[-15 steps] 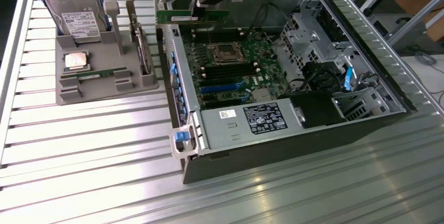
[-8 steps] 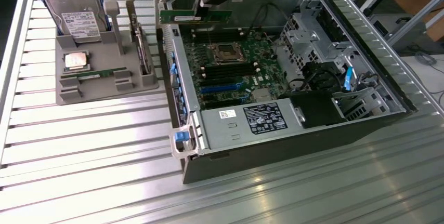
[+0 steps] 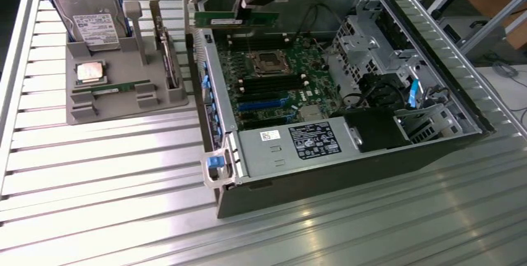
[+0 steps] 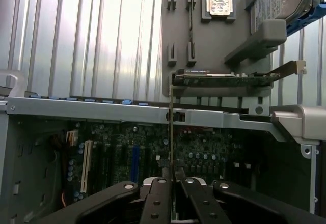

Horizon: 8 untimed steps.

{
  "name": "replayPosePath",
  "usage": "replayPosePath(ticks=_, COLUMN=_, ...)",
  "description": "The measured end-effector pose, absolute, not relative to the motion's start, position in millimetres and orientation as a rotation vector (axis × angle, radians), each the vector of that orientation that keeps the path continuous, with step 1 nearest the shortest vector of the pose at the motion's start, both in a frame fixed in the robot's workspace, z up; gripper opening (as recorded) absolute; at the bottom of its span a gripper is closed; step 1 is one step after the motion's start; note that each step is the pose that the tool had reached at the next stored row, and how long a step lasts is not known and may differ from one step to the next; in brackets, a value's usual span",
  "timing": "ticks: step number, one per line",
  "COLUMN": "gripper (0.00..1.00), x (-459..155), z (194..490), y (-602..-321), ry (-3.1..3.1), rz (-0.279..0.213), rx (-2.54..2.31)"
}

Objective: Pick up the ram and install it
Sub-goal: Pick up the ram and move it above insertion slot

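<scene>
The ram [image 3: 218,20] hangs over the open computer case [image 3: 428,155], pinched by the gripper [image 3: 245,8], jaws nearly closed on the thin board. The wrist view shows it edge-on above the motherboard [image 4: 204,152]; the exterior view shows its green face, and a second stick [image 3: 120,87] in the grey tray [image 3: 123,110]

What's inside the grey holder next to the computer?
Hard drive, square processor chip, green memory stick and upright card sit in the grey holder; the drive's and card's lower edges are hidden in slots.
</scene>
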State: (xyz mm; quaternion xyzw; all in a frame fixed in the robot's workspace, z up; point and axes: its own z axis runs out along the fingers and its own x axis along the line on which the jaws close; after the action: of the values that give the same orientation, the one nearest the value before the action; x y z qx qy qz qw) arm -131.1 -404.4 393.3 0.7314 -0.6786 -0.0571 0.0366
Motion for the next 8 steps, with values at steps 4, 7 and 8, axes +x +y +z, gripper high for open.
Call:
replayPosePath(ticks=4, gripper=0.13, x=-126.5, z=393.3, y=-404.4, ry=-2.082, rz=-0.177, rx=2.245)
replayPosePath(ticks=7, gripper=0.13, x=-122.8, z=393.3, y=-404.4, ry=-2.082, rz=-0.179, rx=2.244)
replayPosePath(ticks=8, gripper=0.13, x=-121.0, z=393.3, y=-404.4, ry=-2.081, rz=-0.180, rx=2.244)
